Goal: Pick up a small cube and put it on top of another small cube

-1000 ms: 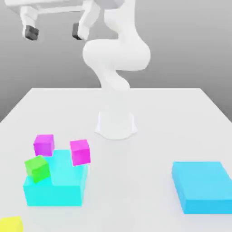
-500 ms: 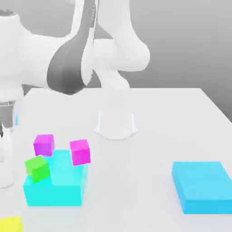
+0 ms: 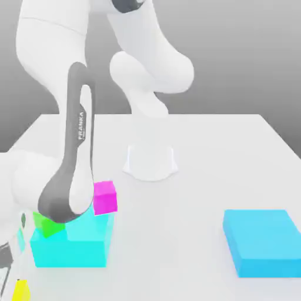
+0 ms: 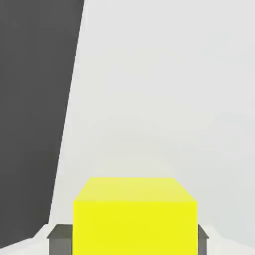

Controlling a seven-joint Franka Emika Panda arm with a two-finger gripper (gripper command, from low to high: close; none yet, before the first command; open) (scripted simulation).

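Note:
The small yellow cube (image 4: 134, 216) lies on the white table and fills the near part of the hand view. My gripper (image 4: 127, 240) is down around it and open, with one grey finger (image 4: 61, 240) on each side of the cube. In the exterior view only a sliver of the yellow cube (image 3: 21, 290) shows at the lower left corner, behind my hand, which is mostly cut off there. A magenta cube (image 3: 104, 197) leans on the cyan block (image 3: 73, 242), and the green cube (image 3: 48, 225) sits on that block, half hidden by my arm (image 3: 70, 176).
A flat cyan block (image 3: 261, 241) lies at the exterior view's right. My white base (image 3: 150, 161) stands mid-table. The table's edge (image 4: 64, 149) runs close beside the yellow cube, with dark floor beyond. A second magenta cube is hidden behind my arm.
My arm swung down from high above the table to the lower left corner. The hand now sits around the yellow cube, and the arm covers one magenta cube.

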